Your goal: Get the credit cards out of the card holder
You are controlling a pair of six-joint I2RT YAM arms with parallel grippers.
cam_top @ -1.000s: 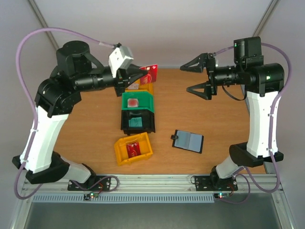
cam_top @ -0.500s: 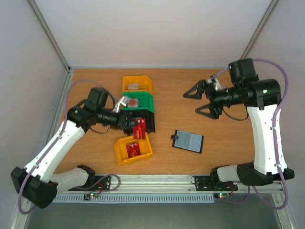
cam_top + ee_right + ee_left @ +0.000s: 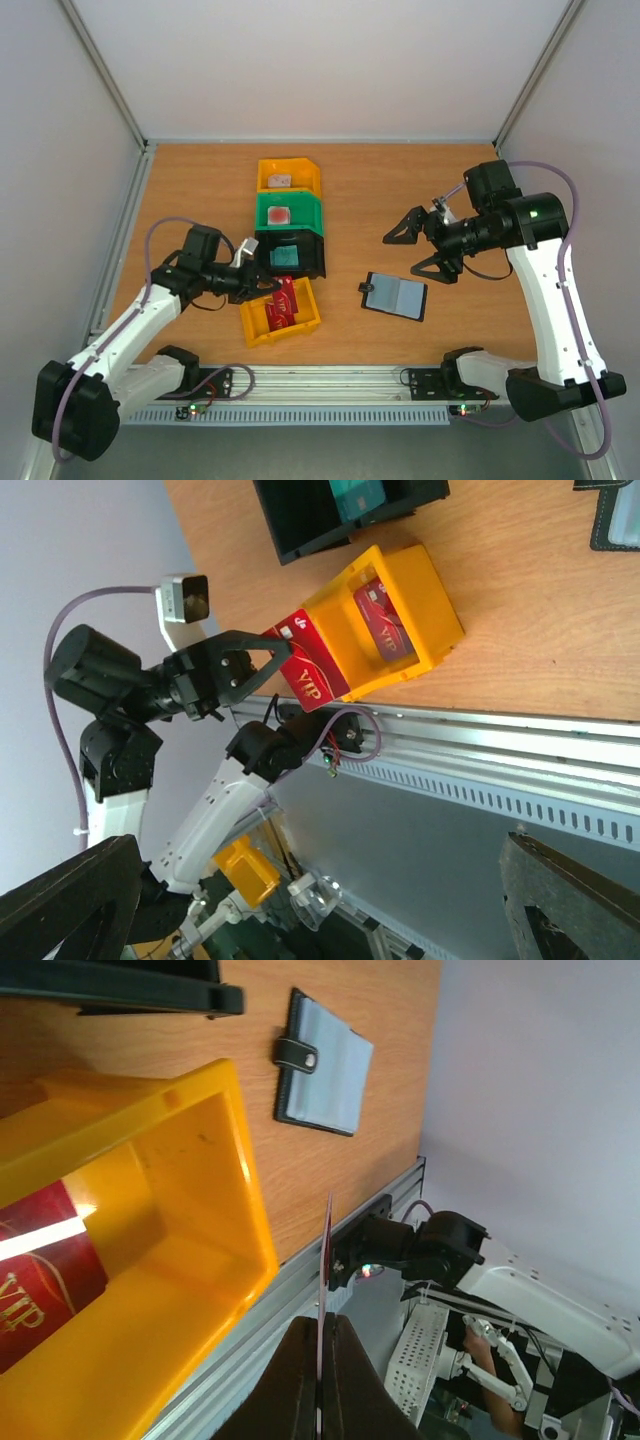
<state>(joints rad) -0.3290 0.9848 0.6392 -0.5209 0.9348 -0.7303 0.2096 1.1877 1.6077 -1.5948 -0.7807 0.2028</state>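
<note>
The left jaws are clenched on a red card [image 3: 287, 291], gripping it by one end at the far left edge of the near yellow bin [image 3: 309, 306]. From the left wrist this card [image 3: 327, 1250] shows edge-on, a thin line standing out from the two dark fingers [image 3: 300, 1370] pressed against it. It sits past the bin's outer wall [image 3: 250, 1210] in that view, over the counter's front rail. Whether it touches the bin cannot be told. From the right wrist its face reads "VIP" [image 3: 314, 672].

A second red card [image 3: 279, 314] lies inside the near yellow bin. Just behind that bin is a black bin [image 3: 319, 262] with a teal card [image 3: 286, 257] in it. A green bin [image 3: 263, 212] and a far yellow bin [image 3: 309, 172] follow in a row toward the back. Each of these two holds something small that is too blurred to name.

The card holder [image 3: 398, 296] lies open and flat on the counter [image 3: 200, 190], to the right of the bins and apart from them. Its grey-blue inner pockets face up, and a black strap with a snap [image 3: 302, 1056] sticks out on the side nearer the bins.

The right jaws are spread wide and grasp nothing. They hang above the counter, behind the card holder and to its right, pointing toward the bins.
</note>
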